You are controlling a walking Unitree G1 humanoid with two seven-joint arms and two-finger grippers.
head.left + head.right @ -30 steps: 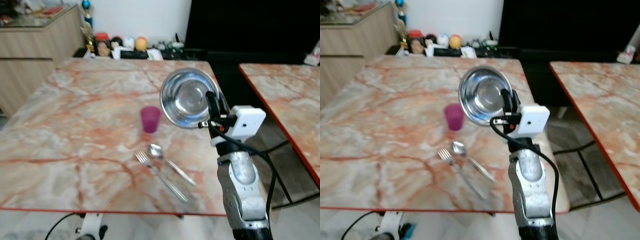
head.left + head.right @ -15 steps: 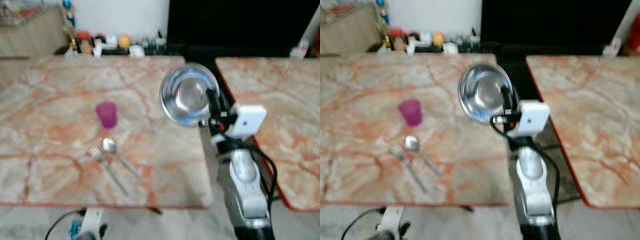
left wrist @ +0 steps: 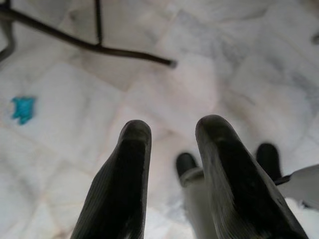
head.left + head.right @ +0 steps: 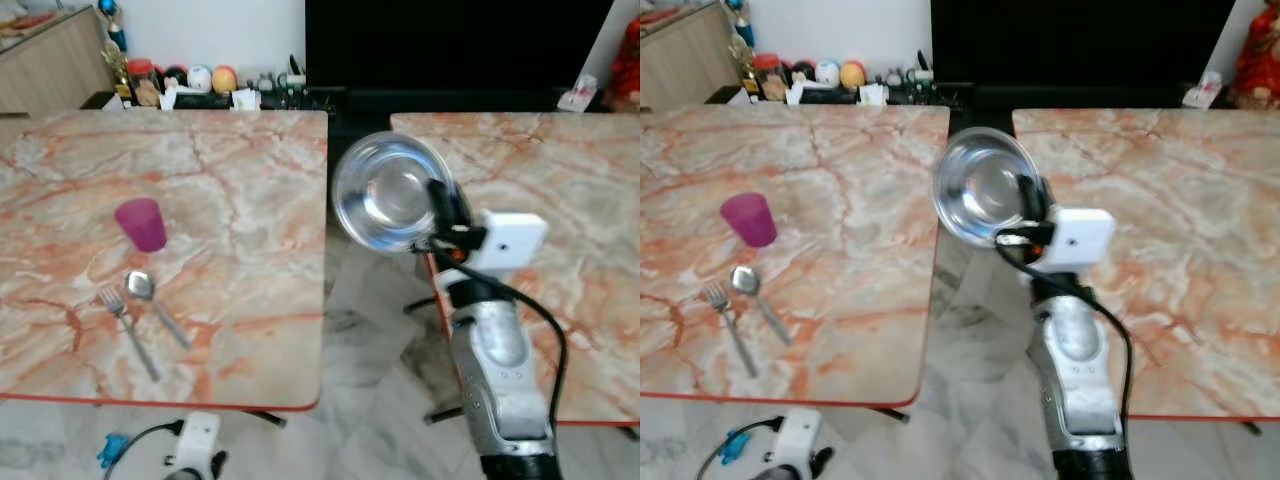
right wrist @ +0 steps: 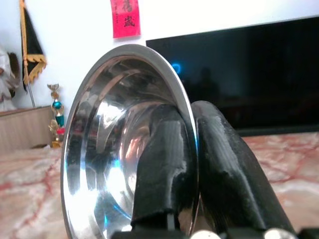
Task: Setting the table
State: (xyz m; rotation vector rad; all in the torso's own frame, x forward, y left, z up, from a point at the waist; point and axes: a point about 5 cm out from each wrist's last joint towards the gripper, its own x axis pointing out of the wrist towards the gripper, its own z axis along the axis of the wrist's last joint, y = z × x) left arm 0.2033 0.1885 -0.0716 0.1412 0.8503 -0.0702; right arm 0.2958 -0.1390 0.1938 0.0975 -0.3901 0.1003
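Cut off at the left edge: the near corner of the left marble surface (image 4: 230,170), with the fork (image 4: 128,330) lying close to that edge. Cut off at the right edge too: the second marble surface (image 4: 560,190), its near rim partly hidden behind the right arm. Too small to name: the row of little objects (image 4: 200,80) on the low shelf against the far wall. Below, between the two surfaces, pale marble floor (image 4: 370,360), with a white base and a blue scrap (image 4: 112,450) at the bottom, hard to make out.

Right pincer (image 4: 440,215) raised in front of the head camera, over the gap between the two surfaces, clenched on the rim of a steel bowl (image 4: 392,192). In the right wrist view, one black finger (image 5: 162,159) inside the bowl (image 5: 109,144), the other pressed against the outside of the rim, the metal pinched between them. Bowl held on edge, hollow facing the camera, well apart from either surface.

Left pincer (image 3: 169,169) hanging low over the floor, fingers parted with a clear gap, nothing between them; behind, thin dark legs of a surface, blurred.

On the left surface: a purple cup (image 4: 141,224) standing upright, and just nearer, a spoon (image 4: 155,305) beside the fork, both lying slantwise.
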